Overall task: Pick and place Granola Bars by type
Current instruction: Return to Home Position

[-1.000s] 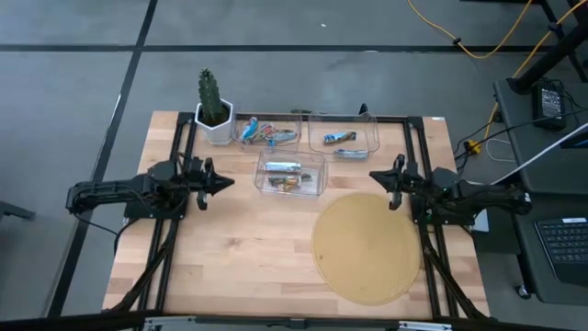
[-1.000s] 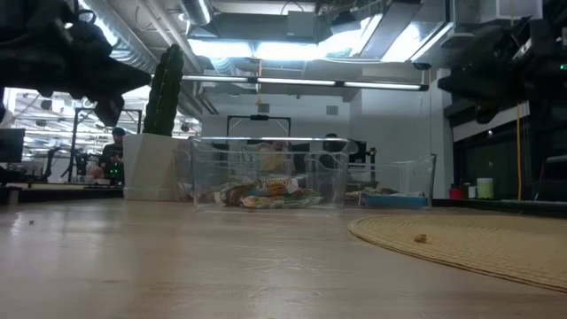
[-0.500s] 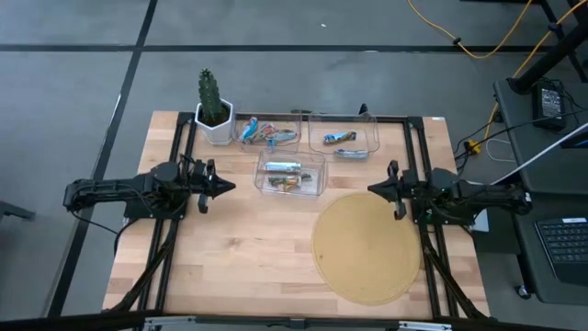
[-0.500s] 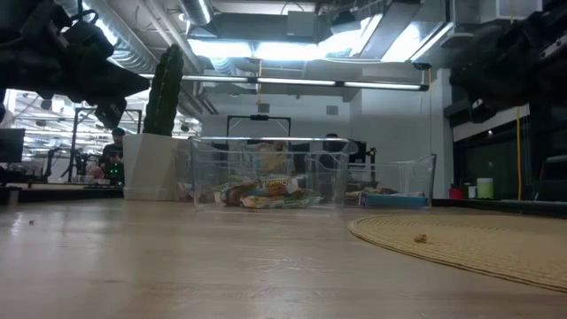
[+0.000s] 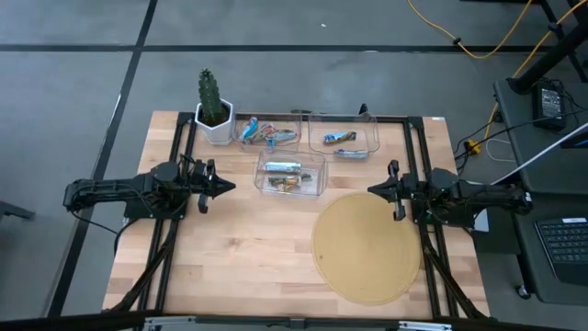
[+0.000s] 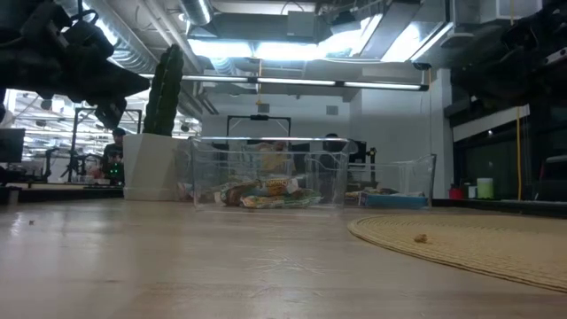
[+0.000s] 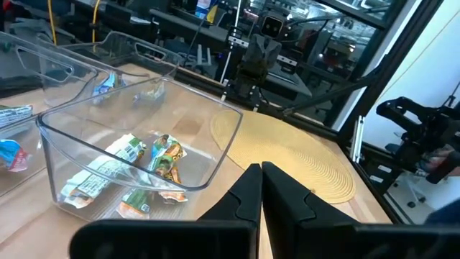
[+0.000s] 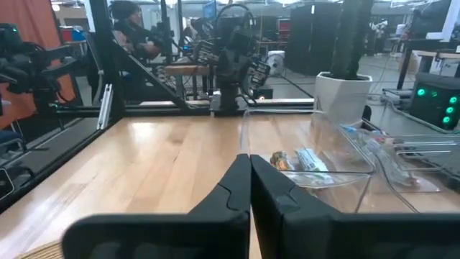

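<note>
Left jaws clenched, empty, near clear bin (image 5: 260,173), right jaws clenched, empty, at mat (image 5: 367,248) edge

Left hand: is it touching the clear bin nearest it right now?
Apart. The high view shows a strip of bare table between the shut left hand and the side wall of the clear bin.

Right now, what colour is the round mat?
The round mat is straw-tan; high view shows it best.
</note>
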